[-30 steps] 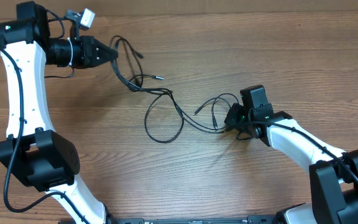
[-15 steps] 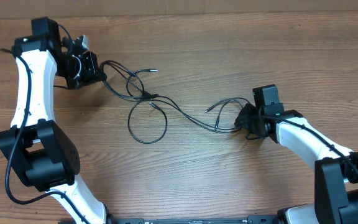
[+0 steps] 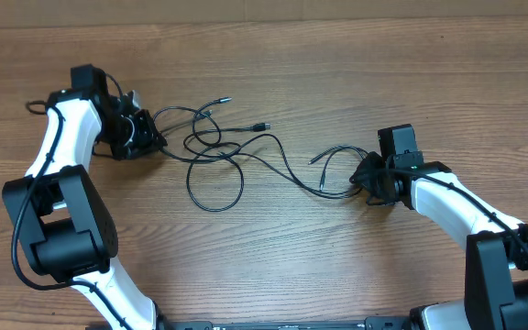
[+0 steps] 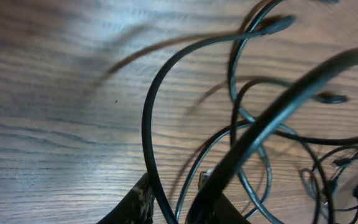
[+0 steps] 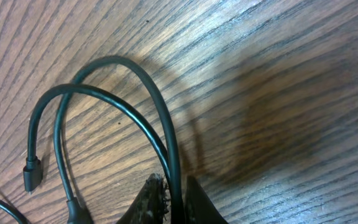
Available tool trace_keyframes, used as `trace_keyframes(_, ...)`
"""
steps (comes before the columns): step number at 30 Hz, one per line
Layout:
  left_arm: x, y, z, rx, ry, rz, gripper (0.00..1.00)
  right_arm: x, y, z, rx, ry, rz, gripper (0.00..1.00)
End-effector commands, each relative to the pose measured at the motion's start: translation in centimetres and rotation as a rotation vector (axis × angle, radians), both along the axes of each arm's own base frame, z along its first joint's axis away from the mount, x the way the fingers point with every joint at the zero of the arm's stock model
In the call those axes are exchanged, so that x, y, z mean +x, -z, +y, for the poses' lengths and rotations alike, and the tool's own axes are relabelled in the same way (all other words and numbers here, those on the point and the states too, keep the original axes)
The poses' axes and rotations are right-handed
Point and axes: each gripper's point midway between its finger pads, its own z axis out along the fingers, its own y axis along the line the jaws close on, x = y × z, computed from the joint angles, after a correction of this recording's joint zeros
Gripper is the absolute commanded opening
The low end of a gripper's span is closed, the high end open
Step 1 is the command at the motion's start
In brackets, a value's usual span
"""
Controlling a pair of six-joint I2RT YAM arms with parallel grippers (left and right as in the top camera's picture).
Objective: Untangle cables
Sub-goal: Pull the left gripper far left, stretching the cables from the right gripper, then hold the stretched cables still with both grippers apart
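Overhead: cables (image 3: 216,151) lie on the wood table (image 3: 337,64), spread between the two grippers. The thickest tangle sits just right of the left gripper (image 3: 157,144), with several strands crossing there. One wide loop hangs below that tangle, flat on the wood. Two free plug ends point up and to the right above the tangle. A long strand runs on from the tangle, dips, and reaches the right gripper (image 3: 363,179). Two small arches rise beside that gripper, and one ends in a loose plug.

Left wrist view: left gripper (image 4: 173,208) low over the table (image 4: 55,93). Its fingers (image 4: 140,202) stand slightly apart. The cables (image 4: 272,115) pass up through the gap and fan out into overlapping curves. I cannot tell whether the fingers pinch any strand or the strands only rest between them. The nearest strand is blurred.

Right wrist view: right gripper (image 5: 174,202) also close to the table (image 5: 278,74). Its fingers (image 5: 153,198) are drawn together on two strands of the cables (image 5: 169,143), with a pad against each side of them. Two strands arch up and leftward from the fingertips, one just inside the other. The inner arch comes down to a small plug (image 5: 32,174) lying on the wood. A further piece of cord shows at the lower left corner.
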Motion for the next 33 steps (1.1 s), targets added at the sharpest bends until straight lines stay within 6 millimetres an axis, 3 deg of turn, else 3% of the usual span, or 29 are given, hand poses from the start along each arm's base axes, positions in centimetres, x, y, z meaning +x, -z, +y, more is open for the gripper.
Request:
trace_keyframes(1,-0.5,0.0,0.0,0.007,-0.015,-0.008,0.23,0.8,-0.4,-0.3,-0.01,0.013,-0.019,0.11)
trace_keyframes(8,-1.0,2.4,-0.5,0.01,-0.004,-0.023,0.2,0.7,-0.3,-0.3,-0.011,0.013,-0.016,0.11)
trace_keyframes(13,-1.6,3.9,-0.7,0.012,-0.002,-0.028,0.04,0.8,-0.4,-0.3,-0.011,0.013,-0.019,0.1)
trace_keyframes(18,-1.9,5.6,-0.6,0.026,-0.003,-0.048,0.04,0.8,-0.4,-0.3,-0.011,0.013,-0.019,0.04)
trace_keyframes(26,-2.8,8.3,-1.9,0.023,-0.026,-0.077,0.04,0.9,-0.4,-0.3,-0.01,0.013,-0.02,0.04)
trace_keyframes(33,-2.9,8.4,-2.1,0.022,-0.025,-0.077,0.04,0.9,-0.4,-0.3,-0.01,0.013,-0.022,0.04)
